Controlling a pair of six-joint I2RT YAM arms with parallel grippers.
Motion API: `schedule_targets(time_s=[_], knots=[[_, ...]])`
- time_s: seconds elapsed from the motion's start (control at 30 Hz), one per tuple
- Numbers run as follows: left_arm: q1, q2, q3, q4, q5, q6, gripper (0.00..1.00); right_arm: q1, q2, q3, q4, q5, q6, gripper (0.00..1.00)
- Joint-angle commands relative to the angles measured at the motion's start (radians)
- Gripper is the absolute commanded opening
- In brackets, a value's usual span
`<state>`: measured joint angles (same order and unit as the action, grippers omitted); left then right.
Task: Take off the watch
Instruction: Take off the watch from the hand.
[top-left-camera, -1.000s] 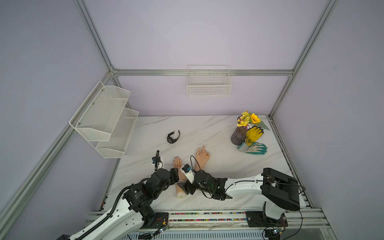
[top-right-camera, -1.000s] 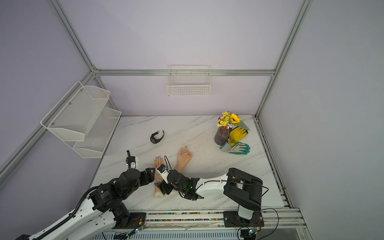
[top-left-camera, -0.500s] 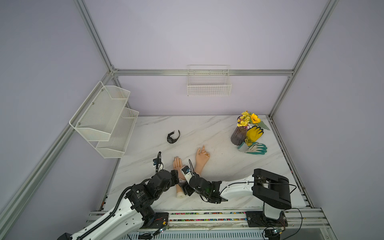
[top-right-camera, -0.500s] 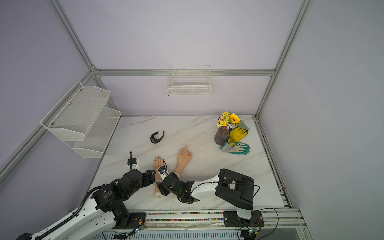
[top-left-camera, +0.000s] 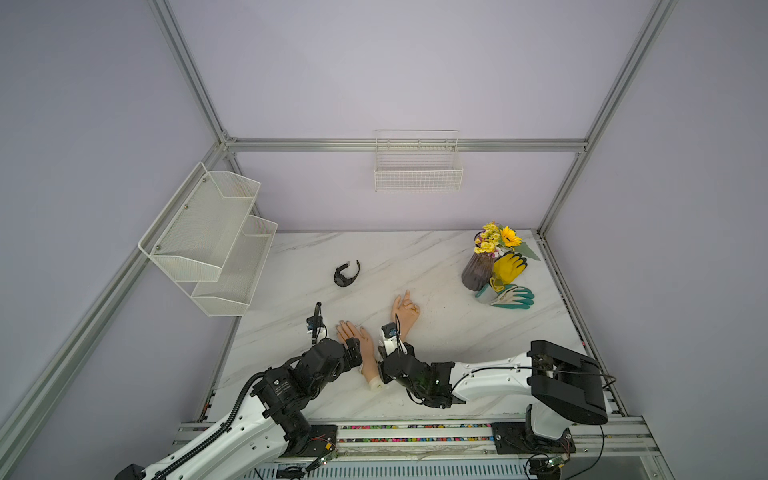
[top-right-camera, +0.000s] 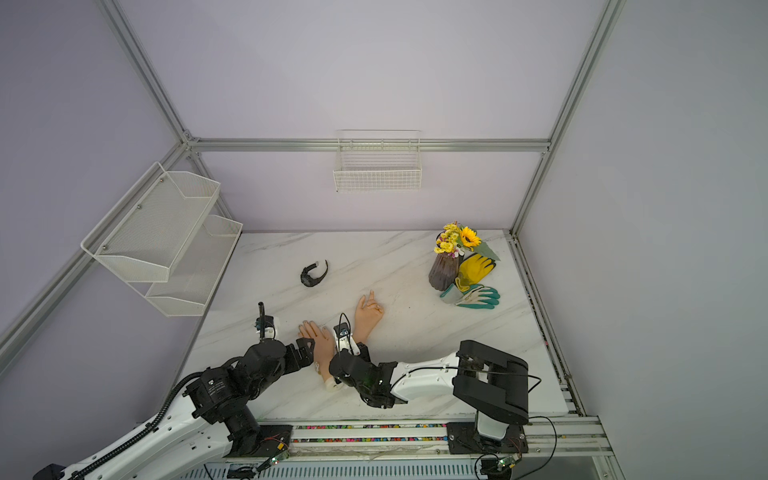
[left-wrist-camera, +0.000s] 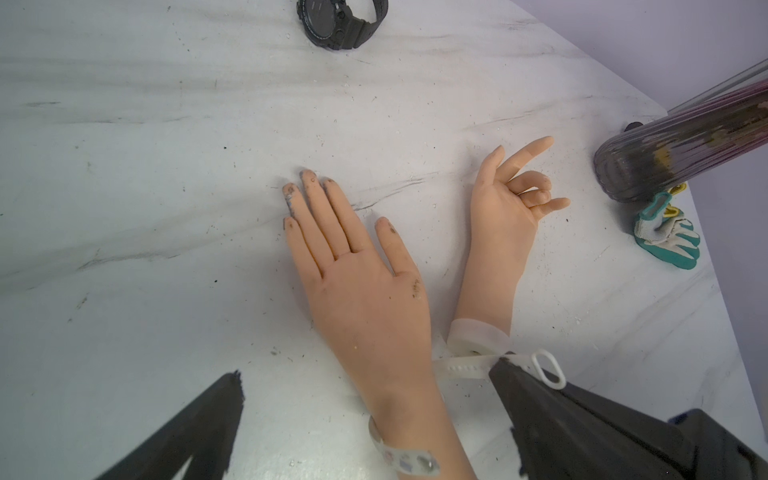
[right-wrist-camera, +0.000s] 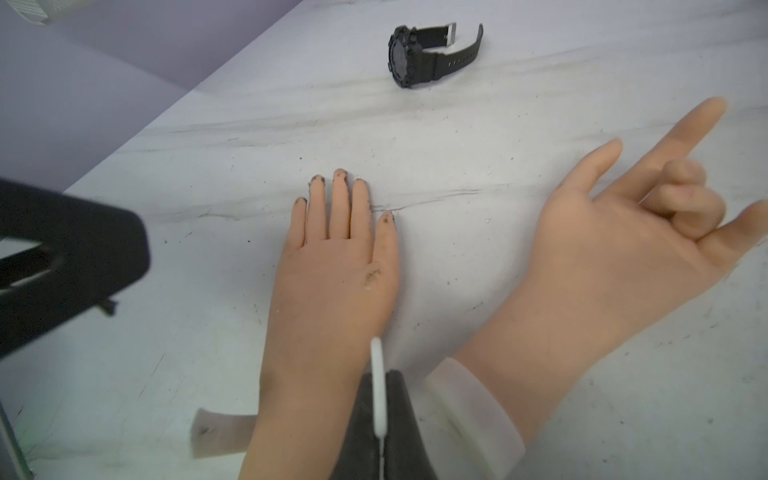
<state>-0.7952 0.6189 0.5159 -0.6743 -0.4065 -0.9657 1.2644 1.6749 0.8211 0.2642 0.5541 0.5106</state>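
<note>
A flat mannequin hand (left-wrist-camera: 357, 291) lies palm down on the marble table (top-left-camera: 436, 266). The watch on its wrist shows only as a white strap (left-wrist-camera: 401, 459), and its face is hidden. The strap's free end with its loop (left-wrist-camera: 548, 370) sticks out sideways. My right gripper (right-wrist-camera: 380, 374) is shut on that strap end (right-wrist-camera: 377, 357), right beside the flat hand's wrist. My left gripper (left-wrist-camera: 365, 374) is open wide, the flat hand's wrist showing between its fingers (left-wrist-camera: 216, 415). In a top view both grippers crowd that hand (top-left-camera: 365, 353).
A second mannequin hand (top-left-camera: 405, 309) with curled fingers lies just right of the flat one. A black watch (top-left-camera: 346, 274) lies loose farther back. A vase of flowers (top-left-camera: 478, 270), a yellow glove (top-left-camera: 510, 266) and a green glove (top-left-camera: 513, 297) sit back right. Wire shelves (top-left-camera: 208, 237) hang at left.
My right gripper has slid a little to the right and closed on the white strap end. The left gripper has opened wider.
</note>
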Motion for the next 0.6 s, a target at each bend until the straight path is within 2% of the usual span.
schedule_targets(time_s=[0.0,0.27,0.57], knots=[[-0.003,0.004,-0.021,0.043,0.005,-0.022,1.0,0.007,-0.039,0.017,-0.045,0.102,0.046,0.0],[-0.004,0.003,-0.06,0.059,0.01,-0.066,1.0,0.006,-0.041,0.112,-0.239,0.32,0.19,0.0],[-0.004,0.007,-0.097,0.082,0.008,-0.08,1.0,-0.013,-0.111,0.171,-0.284,0.488,0.222,0.0]])
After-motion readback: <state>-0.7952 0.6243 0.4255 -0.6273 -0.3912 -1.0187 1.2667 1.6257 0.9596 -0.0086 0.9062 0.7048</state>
